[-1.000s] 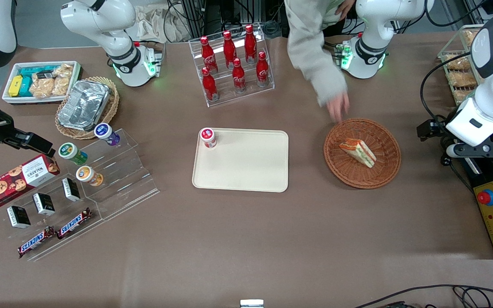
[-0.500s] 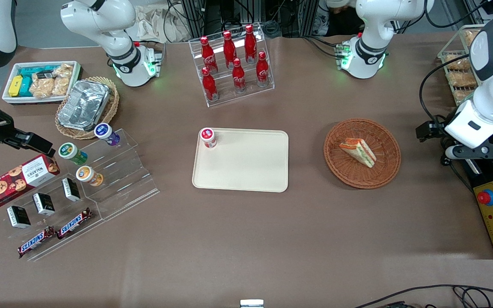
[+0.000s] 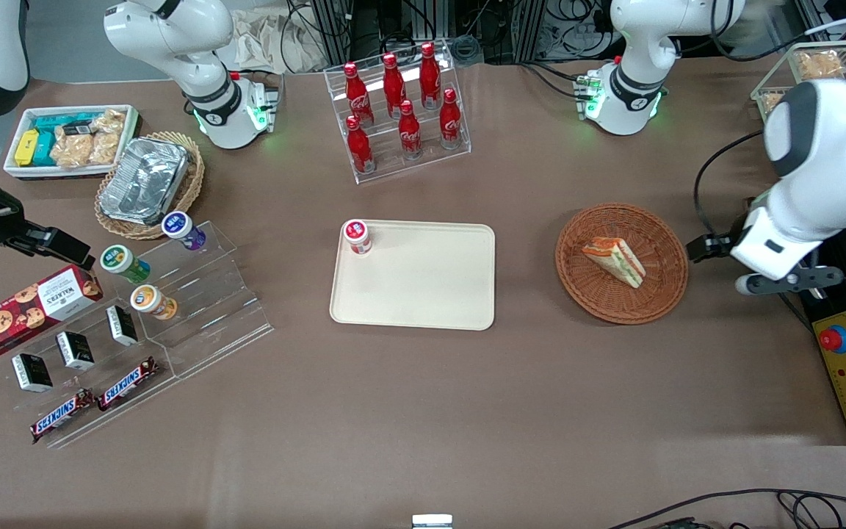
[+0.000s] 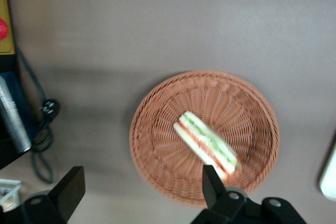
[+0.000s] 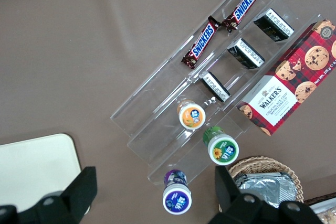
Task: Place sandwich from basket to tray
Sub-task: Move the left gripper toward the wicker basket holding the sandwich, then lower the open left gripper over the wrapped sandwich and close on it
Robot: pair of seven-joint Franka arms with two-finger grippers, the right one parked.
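Front view shows the sandwich (image 3: 614, 261) lying on its side inside the reddish-brown wicker basket (image 3: 664, 285), its long cut face with the orange-red and green layers turned upward. It rests a little off the basket's middle, clear of the woven rim, which probably leaves room for fingers to come down on either side of the wedge. The cream tray (image 3: 423, 294) sits on the brown counter (image 3: 423, 411) well apart from the basket, toward the parked arm's end, and is bare except for a small red-and-white lidded cup (image 3: 356, 236) standing in one corner, so most of its surface is free for a drop.

The end effector (image 4: 139, 190) hangs above the counter just beside the basket, toward the working arm's end, and touches nothing. In the left wrist view its two dark fingers (image 4: 69, 192) stand spread wide and released, one over bare counter outside the basket and the other over the basket's rim, with the sandwich (image 4: 206, 144) lying ahead of them rather than between them. It carries nothing. The step in hand looks like the approach: the arm needs to centre over the wedge and line its fingers across the bread's flat faces before descending.
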